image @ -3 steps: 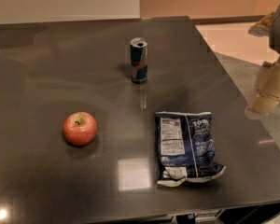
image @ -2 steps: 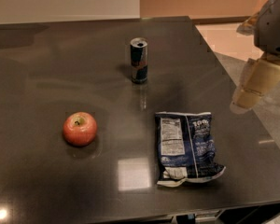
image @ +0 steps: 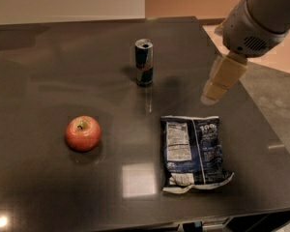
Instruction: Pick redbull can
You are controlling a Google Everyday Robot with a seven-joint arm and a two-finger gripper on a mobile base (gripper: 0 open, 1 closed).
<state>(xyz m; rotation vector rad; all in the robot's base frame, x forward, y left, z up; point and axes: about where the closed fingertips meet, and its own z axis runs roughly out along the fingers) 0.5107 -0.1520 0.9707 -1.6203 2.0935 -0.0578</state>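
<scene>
Starting with progress: has the redbull can (image: 144, 62) been picked? (Supervisor)

Negative. The can stands upright on the dark table (image: 48, 71), upper centre of the frame, with nothing touching it. The gripper (image: 211, 95) hangs at the right of the frame, above the table surface and well apart from the can. It holds nothing that I can see, and whether it is open or closed cannot be told from this view. (Inspector)

What is left? (Supervisor)

In my judgement, everything: the approach to the can, the grasp and the lift. (Inspector)

Anything in the way? (Supervisor)

A chip bag (image: 194, 152) lies flat at lower right, just below the gripper. A red apple (image: 83, 133) sits at lower left. Both are clear of the can, and the space between can and gripper looks unobstructed. (Inspector)

Containers and contents? (Supervisor)

Two. The can shows a silver top with a dark spot at the tab; whether it is opened or full cannot be determined. The bag has a crumpled lower edge, and its contents are not visible. Nothing is spilled on the table. (Inspector)
</scene>
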